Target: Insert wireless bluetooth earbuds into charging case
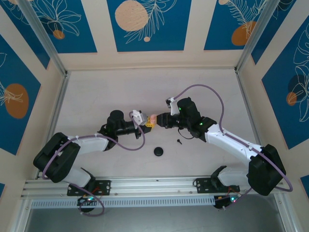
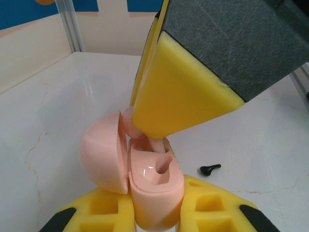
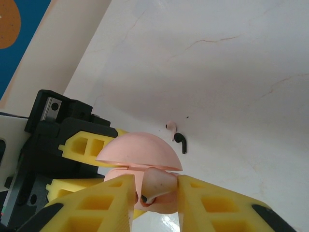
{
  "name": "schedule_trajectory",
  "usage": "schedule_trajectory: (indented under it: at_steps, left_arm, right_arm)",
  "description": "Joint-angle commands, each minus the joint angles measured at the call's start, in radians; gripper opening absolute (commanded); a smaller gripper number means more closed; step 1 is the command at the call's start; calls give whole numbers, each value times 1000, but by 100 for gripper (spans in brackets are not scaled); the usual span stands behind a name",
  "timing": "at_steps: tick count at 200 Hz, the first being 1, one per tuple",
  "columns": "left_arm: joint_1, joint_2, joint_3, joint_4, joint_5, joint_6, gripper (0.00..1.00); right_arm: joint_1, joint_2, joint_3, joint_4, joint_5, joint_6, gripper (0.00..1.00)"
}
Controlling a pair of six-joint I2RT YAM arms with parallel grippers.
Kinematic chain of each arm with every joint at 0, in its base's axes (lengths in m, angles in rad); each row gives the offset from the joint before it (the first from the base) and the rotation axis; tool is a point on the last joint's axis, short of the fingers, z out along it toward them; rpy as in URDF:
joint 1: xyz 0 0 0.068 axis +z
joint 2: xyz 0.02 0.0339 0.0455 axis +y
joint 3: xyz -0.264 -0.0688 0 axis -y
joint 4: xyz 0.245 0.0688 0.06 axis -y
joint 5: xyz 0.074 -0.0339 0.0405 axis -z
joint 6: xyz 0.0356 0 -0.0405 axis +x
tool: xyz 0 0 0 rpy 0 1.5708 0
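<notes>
Left fingers (image 2: 101, 210): clamped on the charging case (image 2: 154, 181), with one yellow pad on each side of its lower body. The case is pale pink and its lid is swung open on the hinge. In the left wrist view the lid stands to the left of the body. The inner tray faces outward and shows a moulded socket.

Right fingers (image 3: 101, 203): drawn in to a narrow gap around a small pale pink piece (image 3: 159, 186), which appears to touch both pads. What the piece is cannot be confirmed from its shape. It sits at the open mouth of the case, against the tray and just below the edge of the raised lid. In the left wrist view these fingers come down from above onto the tray.

Position: from overhead the two sets of fingers meet tip to tip near the middle of the worktop (image 1: 120, 92), with the case between them. The left arm reaches in from the left and the right arm from the right.

Worktop: one black earbud (image 1: 179, 141), a bud head with a short stem, lies on its side near the right arm, apart from both sets of fingers. The right wrist view shows a pinkish speck just beside it, too small to identify. A round black disc (image 1: 159, 151) lies nearer the arm bases, apart from the earbud.
</notes>
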Motion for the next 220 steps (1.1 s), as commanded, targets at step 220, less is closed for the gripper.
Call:
schedule_trajectory:
  at_steps: [220]
  left_arm:
    - [-11,-28,-14,9,-6,8,12]
  right_arm:
    - [11,-28,36,22,-59,-26,39]
